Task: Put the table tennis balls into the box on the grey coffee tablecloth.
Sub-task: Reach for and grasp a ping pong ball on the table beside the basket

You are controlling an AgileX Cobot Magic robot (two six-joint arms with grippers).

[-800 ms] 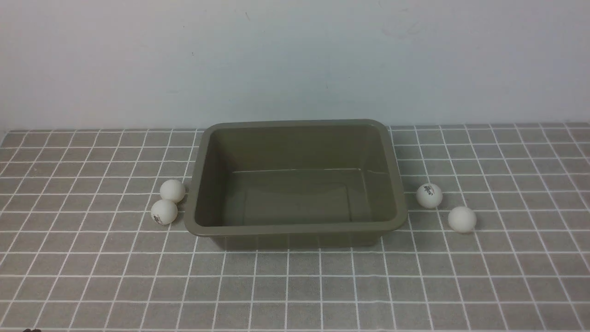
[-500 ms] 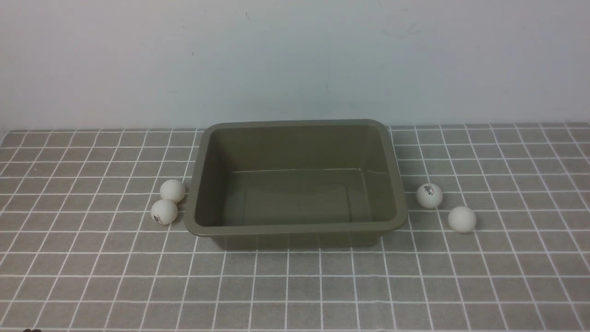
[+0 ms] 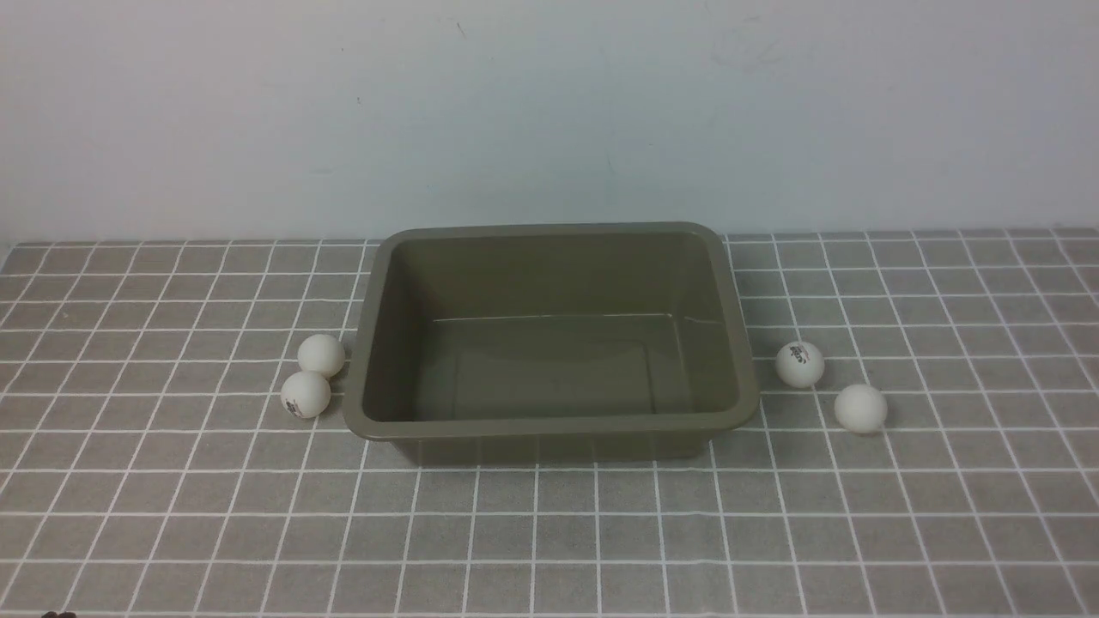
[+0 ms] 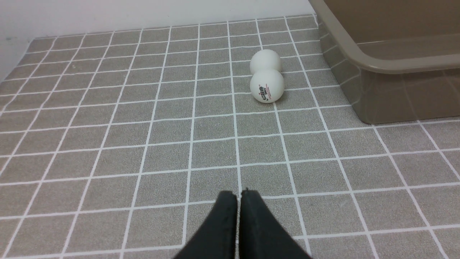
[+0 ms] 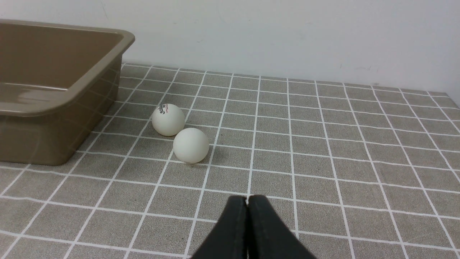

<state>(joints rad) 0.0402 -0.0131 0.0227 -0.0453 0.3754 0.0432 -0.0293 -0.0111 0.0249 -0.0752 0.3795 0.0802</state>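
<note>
The olive-brown box point(image 3: 554, 425) stands empty in the middle of the grey coffee tablecloth point(image 3: 549, 532). Two white table tennis balls touch each other left of it, one plain point(image 3: 322, 354) and one with a logo point(image 3: 305, 394). Two more lie right of it, one with a logo point(image 3: 799, 364) and one plain point(image 3: 860, 408). Neither gripper shows in the front view. In the left wrist view my left gripper point(image 4: 238, 196) is shut and empty, well short of its two balls point(image 4: 267, 86). In the right wrist view my right gripper point(image 5: 247, 200) is shut and empty, short of the plain ball point(image 5: 191, 145).
A pale wall point(image 3: 549, 112) rises right behind the cloth's far edge. The box's corner shows in the left wrist view point(image 4: 388, 68) and in the right wrist view point(image 5: 54, 108). Bare cloth lies in front of the box.
</note>
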